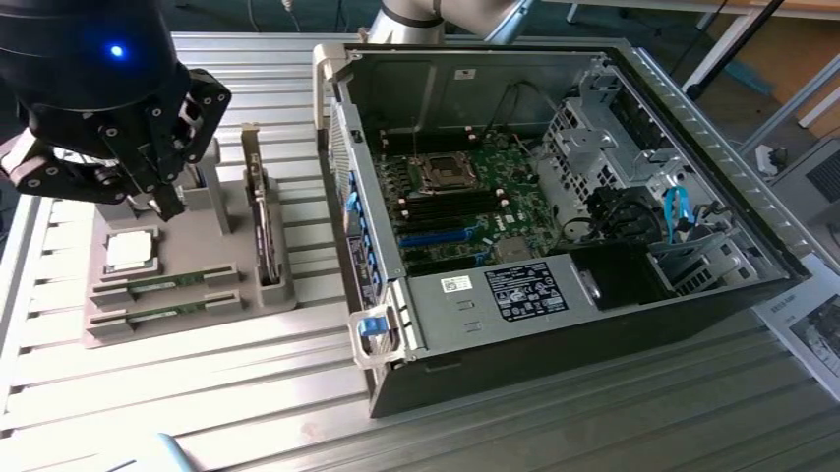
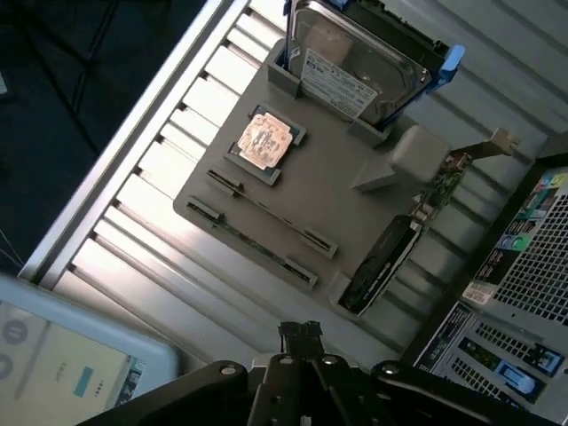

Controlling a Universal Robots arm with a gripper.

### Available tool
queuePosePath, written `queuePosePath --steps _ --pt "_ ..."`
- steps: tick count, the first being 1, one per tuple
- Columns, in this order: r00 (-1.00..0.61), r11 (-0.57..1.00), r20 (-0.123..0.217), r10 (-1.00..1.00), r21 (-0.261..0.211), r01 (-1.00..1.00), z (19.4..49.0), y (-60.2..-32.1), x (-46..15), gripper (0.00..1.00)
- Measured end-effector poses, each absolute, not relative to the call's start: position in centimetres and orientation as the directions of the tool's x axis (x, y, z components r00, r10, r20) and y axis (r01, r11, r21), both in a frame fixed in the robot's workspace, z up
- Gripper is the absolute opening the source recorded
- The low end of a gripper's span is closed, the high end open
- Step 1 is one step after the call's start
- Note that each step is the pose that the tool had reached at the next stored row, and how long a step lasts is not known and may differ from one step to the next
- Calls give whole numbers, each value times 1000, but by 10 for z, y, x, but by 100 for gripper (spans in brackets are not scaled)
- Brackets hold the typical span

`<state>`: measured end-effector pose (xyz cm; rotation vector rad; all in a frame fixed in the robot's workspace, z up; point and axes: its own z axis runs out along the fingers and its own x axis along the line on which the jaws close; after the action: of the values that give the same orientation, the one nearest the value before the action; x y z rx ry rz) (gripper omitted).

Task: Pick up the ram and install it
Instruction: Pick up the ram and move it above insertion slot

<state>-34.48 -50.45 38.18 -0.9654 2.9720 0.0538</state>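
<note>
Two slim green ram strips [image 1: 167, 285] lie side by side in slots at the front of a grey holder block [image 1: 216, 231], the second ram strip [image 1: 164, 317] nearest the front edge. In the wrist view they appear edge-on as the ram [image 2: 271, 213] and its neighbour [image 2: 253, 244]. My black gripper [image 1: 167, 205] hangs above the back of the holder, well clear of both strips, its fingers [image 2: 300, 334] drawn together on nothing. The open computer case [image 1: 735, 157] lies at the exterior view's right, with dark memory slots [image 1: 453, 206] on its green motherboard.
The holder also carries a square silver processor [image 1: 132, 251], an upright dark expansion card [image 1: 267, 236] and a hard drive [image 2: 355, 71]. Everything rests on a ribbed metal table [image 1: 197, 393]. A light-coloured device [image 2: 62, 364] sits near the table edge.
</note>
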Motion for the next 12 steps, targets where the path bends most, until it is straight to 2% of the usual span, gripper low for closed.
queuePosePath --steps 7,12 --pt "-713 713 -26 -701 28 -701 381 -505 -345 10" --pt "-565 564 -26 -825 28 -825 379 -505 -345 10"
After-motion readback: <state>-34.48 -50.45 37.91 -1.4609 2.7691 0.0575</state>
